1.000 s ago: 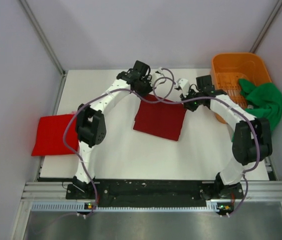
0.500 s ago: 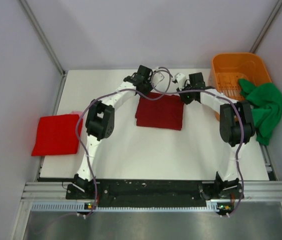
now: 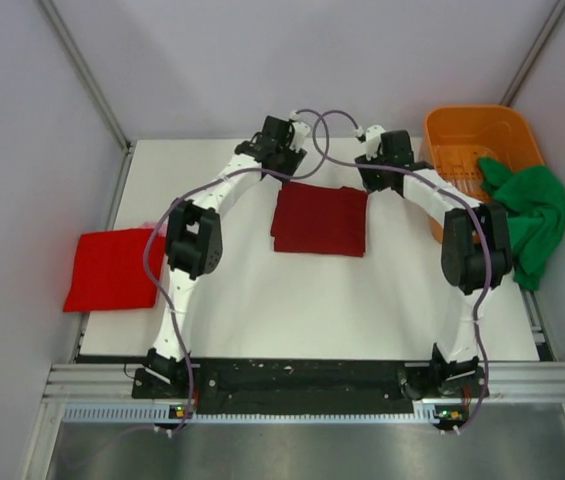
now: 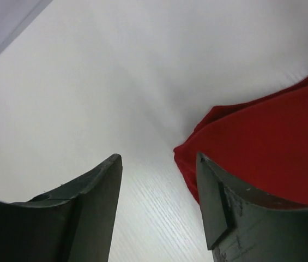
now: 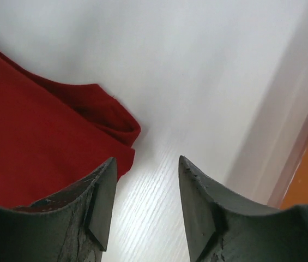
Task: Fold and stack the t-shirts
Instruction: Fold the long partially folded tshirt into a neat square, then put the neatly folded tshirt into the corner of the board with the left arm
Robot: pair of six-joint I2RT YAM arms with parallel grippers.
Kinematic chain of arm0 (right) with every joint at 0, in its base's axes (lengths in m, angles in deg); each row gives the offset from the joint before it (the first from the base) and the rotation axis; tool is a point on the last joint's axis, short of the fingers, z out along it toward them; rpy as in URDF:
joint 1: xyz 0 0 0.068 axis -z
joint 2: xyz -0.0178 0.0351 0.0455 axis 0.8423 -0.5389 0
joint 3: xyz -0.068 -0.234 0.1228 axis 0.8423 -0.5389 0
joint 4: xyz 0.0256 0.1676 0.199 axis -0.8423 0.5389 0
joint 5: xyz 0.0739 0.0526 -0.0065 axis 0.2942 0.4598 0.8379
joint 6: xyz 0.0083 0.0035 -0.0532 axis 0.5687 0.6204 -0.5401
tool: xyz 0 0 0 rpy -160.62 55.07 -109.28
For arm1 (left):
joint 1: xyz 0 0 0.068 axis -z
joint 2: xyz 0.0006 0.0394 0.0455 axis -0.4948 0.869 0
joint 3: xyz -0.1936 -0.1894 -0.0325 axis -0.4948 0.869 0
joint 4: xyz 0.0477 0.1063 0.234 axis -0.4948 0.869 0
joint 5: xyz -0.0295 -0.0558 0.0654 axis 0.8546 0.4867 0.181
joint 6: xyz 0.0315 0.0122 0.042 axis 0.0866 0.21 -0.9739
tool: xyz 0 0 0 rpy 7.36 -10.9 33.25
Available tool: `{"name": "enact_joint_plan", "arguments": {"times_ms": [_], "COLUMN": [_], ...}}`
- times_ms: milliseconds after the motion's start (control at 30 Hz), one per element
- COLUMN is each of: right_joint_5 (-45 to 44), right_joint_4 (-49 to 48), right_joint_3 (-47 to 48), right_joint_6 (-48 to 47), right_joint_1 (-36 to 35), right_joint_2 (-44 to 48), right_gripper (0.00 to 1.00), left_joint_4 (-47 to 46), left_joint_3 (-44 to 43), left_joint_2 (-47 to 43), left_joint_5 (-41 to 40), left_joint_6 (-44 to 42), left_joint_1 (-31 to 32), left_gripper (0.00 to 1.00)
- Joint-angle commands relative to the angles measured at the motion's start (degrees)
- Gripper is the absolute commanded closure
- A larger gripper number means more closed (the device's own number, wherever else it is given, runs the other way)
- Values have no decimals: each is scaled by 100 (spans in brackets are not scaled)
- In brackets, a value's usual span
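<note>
L end effector (image 4: 156, 188), R end effector (image 5: 146, 183): jaws apart, at maroon t-shirt (image 3: 320, 221) far corners; green t-shirt (image 3: 534, 210) drapes orange basket (image 3: 472, 112); red t-shirt (image 3: 112, 270) far L.

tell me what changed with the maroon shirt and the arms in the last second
The dark maroon t-shirt was drawn toward the far side and squared up. Then the left pincer and right pincer opened, let go of its far corners and backed off. The bright red t-shirt, the green t-shirt and the orange basket stayed put.
</note>
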Motion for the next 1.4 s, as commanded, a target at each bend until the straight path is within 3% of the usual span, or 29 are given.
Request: {"name": "enact_joint_plan", "arguments": {"times_ms": [0,133,267,333,367,533,633,867,1033,1367], "right_joint_5": [41,524,780,912,982,1018,983,939,728,683], "right_joint_4": [380,899,970,953,927,900,909,909,909,961], "right_joint_3": [-45,-361,-835,-1020,-1108,-1346,-1408,-1478,-1715,-2164], "right_joint_6": [1326,2126,2444,2462,2445,2427,2427,2401,2304,2242], "right_joint_1": [-32,-32,-32,-32,-24,-24,-24,-23,-23,-15], "right_joint_2": [900,1015,1094,1094,1077,1085,1129,1436,1867,2685], "right_gripper": [49,45,44,44,44,43,43,43,42,38], "left_joint_4": [273,97,88,114,97,71,88,229,509,1449], "left_joint_3": [127,1269,1912,2027,2080,2203,2168,1939,2298,4522], "left_joint_2": [-895,-1185,-1212,-1151,-1107,-747,-484,-219,-806,-2898], "left_joint_5": [1116,2153,2410,2402,2428,3051,3420,4422,4600,3888], "left_joint_6": [1353,1644,2039,2189,2259,2558,2742,2919,2577,653], "left_joint_1": [-472,-490,-534,-569,-578,-569,-578,-648,-955,-2071], "left_gripper": [37,34,32,22,2,3,19,100,100,100]}}
